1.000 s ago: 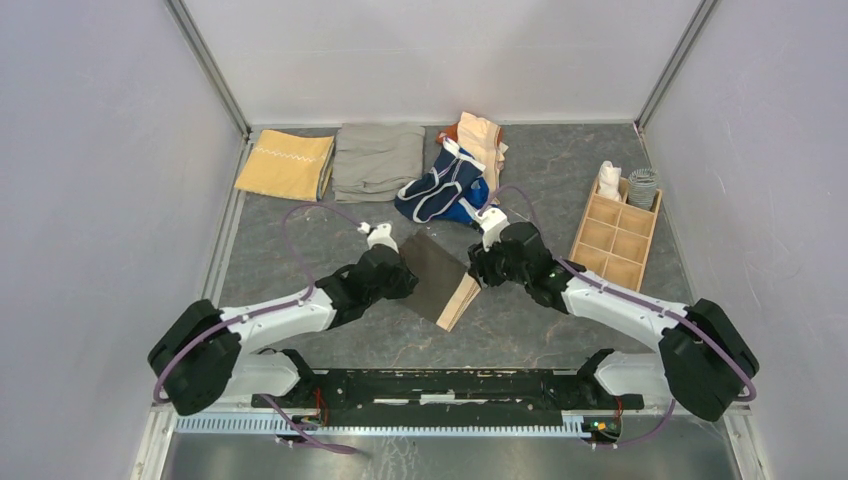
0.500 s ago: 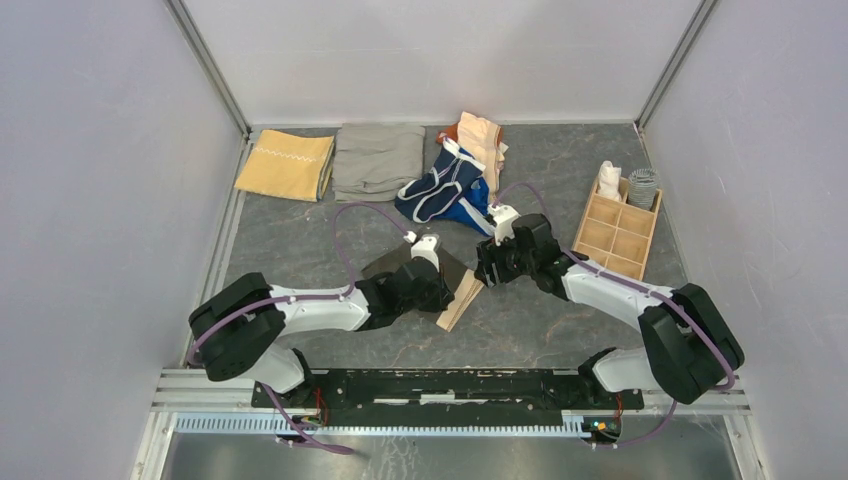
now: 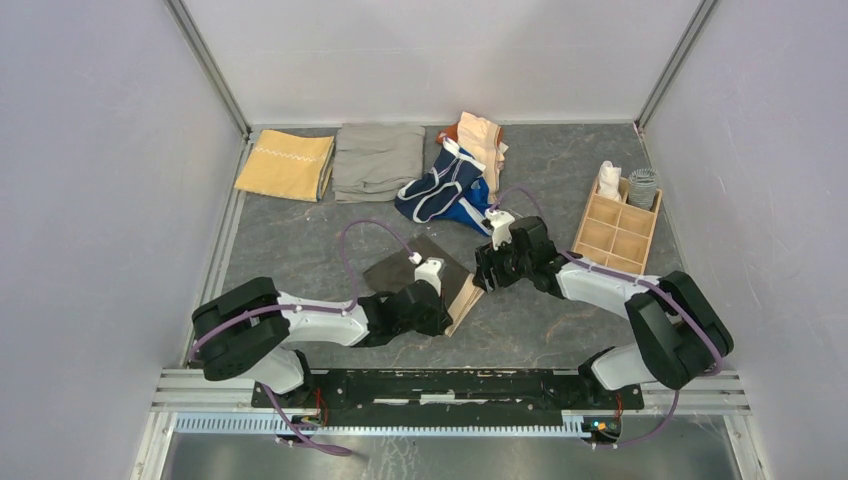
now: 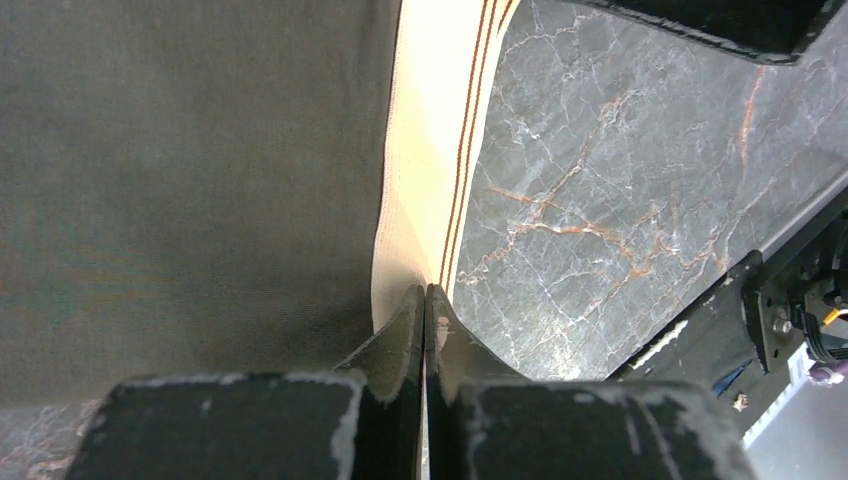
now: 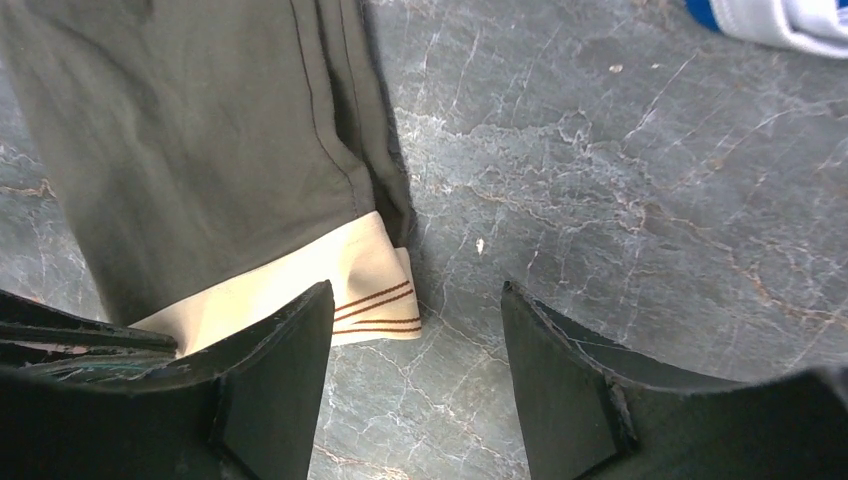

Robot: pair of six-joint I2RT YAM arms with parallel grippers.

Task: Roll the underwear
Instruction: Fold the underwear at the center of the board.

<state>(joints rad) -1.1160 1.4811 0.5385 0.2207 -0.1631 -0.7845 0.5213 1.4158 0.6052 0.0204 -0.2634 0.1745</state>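
We are looking at the dark grey-brown soft briefs [image 3: 412,265] with the tan striped waistband [image 4: 432,150], which are lying flat at the centre of the overhead view on the grey marbled bench [image 3: 290,240]. The left end effector [image 4: 425,300] is reaching in at the lower edge of the briefs with its fingers pressed together, tips touching the waistband's end. We cannot tell whether cloth is pinched between them. The right end effector [image 5: 415,300] is hovering with its fingers apart over the waistband's corner at the right of the briefs, holding nothing.

Above them in the overhead view, the navy briefs with white trim [image 3: 440,185] are lying crumpled, with a bright blue piece [image 3: 472,212] just beside them and a peach piece [image 3: 485,140] behind. Further left, a folded grey-khaki cloth [image 3: 378,160] and a folded mustard-yellow cloth [image 3: 287,165] are sitting side by side. At the right, a wooden compartment tray [image 3: 583,235] is holding a white roll [image 3: 609,180] and a grey roll [image 3: 645,185] in its far compartments.
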